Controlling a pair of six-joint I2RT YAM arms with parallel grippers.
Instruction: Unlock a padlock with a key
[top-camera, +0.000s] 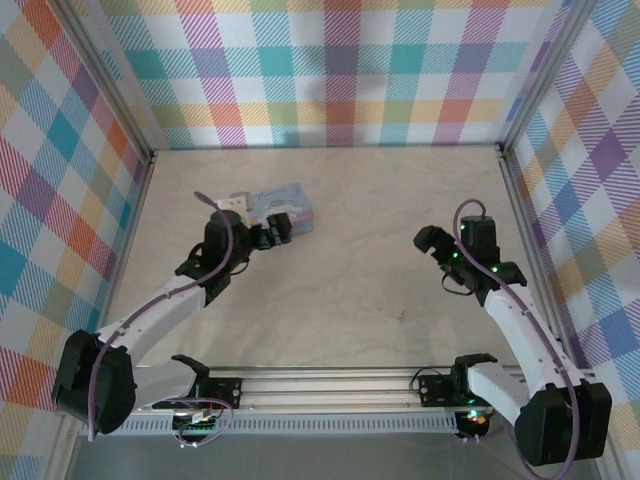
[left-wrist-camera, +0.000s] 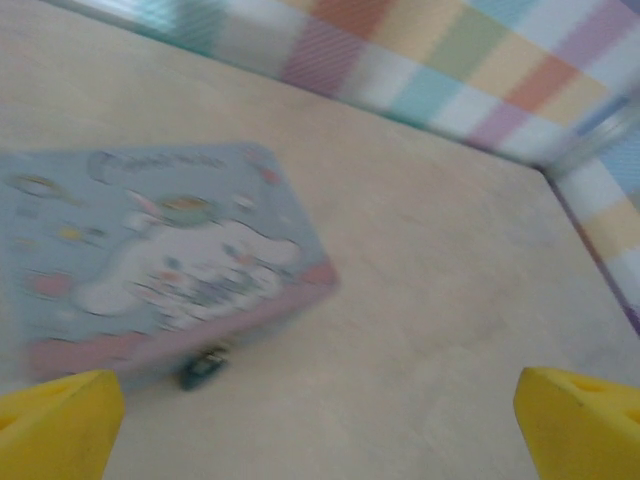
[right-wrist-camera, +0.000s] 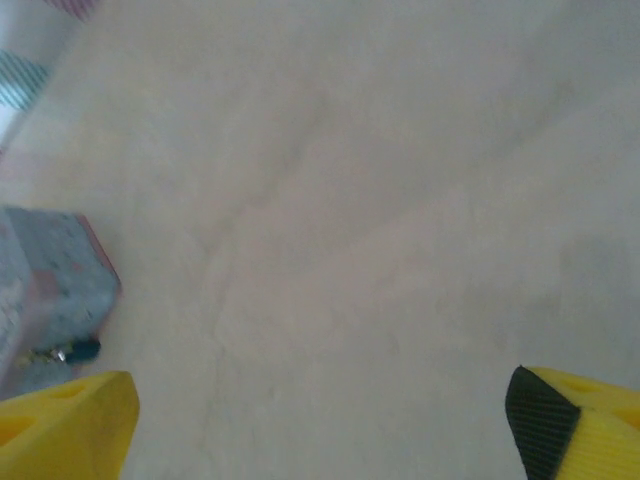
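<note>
A pale, matte beige table (top-camera: 370, 270) with faint grain sits boxed in by pastel plaid walls (top-camera: 340, 70). The flat, rectangular box (top-camera: 287, 208) lies left of centre, its printed lid up. The padlock (left-wrist-camera: 203, 367) — tiny, dark teal — rests against the box's pink lower edge. The left gripper (top-camera: 272, 232) hovers just beside the box, its yellow fingers (left-wrist-camera: 60, 420) wide apart. The right gripper (top-camera: 432, 240) — well away — also gapes.

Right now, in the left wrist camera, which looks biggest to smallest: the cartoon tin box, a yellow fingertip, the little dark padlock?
1. tin box, largest
2. yellow fingertip, cropped and nearest the camera, so unsure
3. padlock, smallest
</note>
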